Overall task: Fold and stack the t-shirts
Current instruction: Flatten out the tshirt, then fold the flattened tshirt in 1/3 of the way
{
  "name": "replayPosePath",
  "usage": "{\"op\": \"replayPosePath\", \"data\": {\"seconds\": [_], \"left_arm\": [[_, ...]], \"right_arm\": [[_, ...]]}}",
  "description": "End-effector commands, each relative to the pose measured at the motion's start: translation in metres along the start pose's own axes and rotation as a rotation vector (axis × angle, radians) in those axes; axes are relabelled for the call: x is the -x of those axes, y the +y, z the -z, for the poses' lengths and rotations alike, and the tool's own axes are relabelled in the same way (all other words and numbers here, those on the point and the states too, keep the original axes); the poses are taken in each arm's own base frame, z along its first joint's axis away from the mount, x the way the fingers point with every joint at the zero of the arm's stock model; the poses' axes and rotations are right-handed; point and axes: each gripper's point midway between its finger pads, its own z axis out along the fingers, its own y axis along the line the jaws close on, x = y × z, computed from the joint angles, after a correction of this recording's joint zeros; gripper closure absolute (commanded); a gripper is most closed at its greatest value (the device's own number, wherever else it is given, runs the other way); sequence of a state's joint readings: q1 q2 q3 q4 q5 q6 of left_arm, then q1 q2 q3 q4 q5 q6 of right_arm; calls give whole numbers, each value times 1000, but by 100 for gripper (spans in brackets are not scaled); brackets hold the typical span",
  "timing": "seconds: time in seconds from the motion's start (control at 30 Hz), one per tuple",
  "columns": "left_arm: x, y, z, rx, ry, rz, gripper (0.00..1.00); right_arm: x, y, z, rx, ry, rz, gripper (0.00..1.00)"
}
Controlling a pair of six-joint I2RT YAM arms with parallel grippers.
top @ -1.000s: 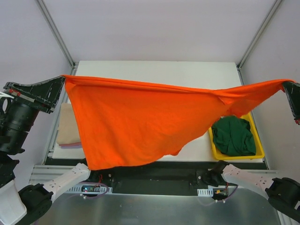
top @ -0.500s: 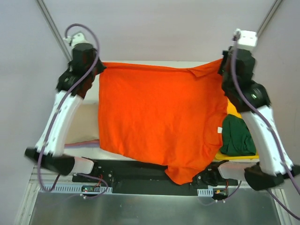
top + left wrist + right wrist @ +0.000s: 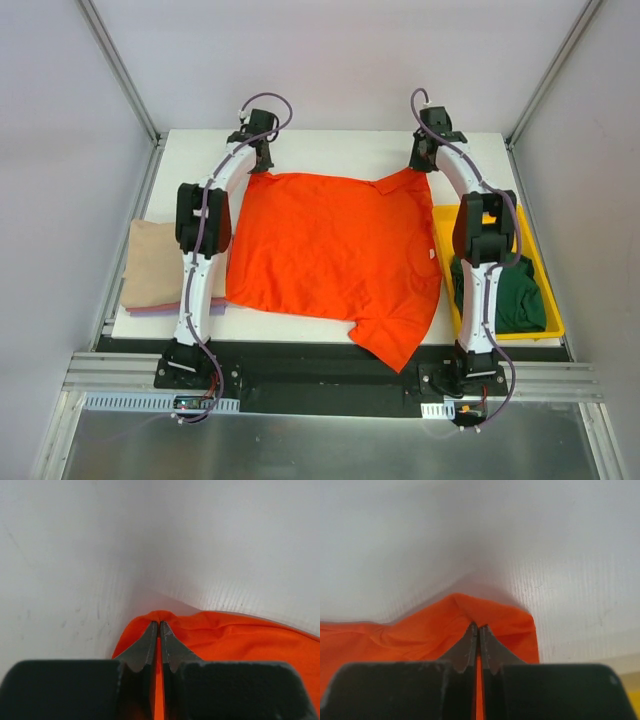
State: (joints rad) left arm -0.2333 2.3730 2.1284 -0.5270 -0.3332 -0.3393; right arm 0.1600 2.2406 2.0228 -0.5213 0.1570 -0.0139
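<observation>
The orange-red t-shirt (image 3: 330,250) lies spread flat on the white table (image 3: 340,148), one sleeve hanging over the near edge. My left gripper (image 3: 262,160) is shut on its far left corner, seen in the left wrist view (image 3: 159,622) with orange cloth (image 3: 240,635) between the jaws. My right gripper (image 3: 422,160) is shut on the far right corner, seen in the right wrist view (image 3: 478,626) on cloth (image 3: 420,630). A dark green t-shirt (image 3: 510,290) lies bunched in the yellow tray (image 3: 444,225). A folded tan t-shirt (image 3: 152,262) lies at the left on a lavender one (image 3: 150,311).
The yellow tray stands along the table's right edge, partly under the right arm. The folded stack sits at the left edge. Grey enclosure walls and metal posts (image 3: 120,70) surround the table. Bare white table shows beyond both grippers.
Both arms swung from high and wide apart down to the table's far side. The orange-red t-shirt went from hanging stretched in the air to lying flat on the table.
</observation>
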Motion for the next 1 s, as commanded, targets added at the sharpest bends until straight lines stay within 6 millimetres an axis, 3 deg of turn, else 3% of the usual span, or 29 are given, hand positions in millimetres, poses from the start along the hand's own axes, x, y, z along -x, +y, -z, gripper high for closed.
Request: {"op": "replayPosePath", "data": {"seconds": [0.0,0.07,0.2,0.57,0.7,0.97], "left_arm": [[34,-11,1,-97,-54,17,100],[31,-8,-4,-101,-39,36,100],[34,2,4,-107,-33,56,100],[15,16,51,-165,6,-8,100],[15,29,68,-133,-14,-17,100],[-16,45,90,-118,32,10,100]], "right_arm": [[30,15,8,68,-50,-63,100],[27,19,3,86,-38,-68,100],[21,21,11,107,-18,-99,100],[-9,2,89,84,20,-171,100],[-28,-1,107,97,66,-179,100],[-64,-10,140,107,81,-221,100]]}}
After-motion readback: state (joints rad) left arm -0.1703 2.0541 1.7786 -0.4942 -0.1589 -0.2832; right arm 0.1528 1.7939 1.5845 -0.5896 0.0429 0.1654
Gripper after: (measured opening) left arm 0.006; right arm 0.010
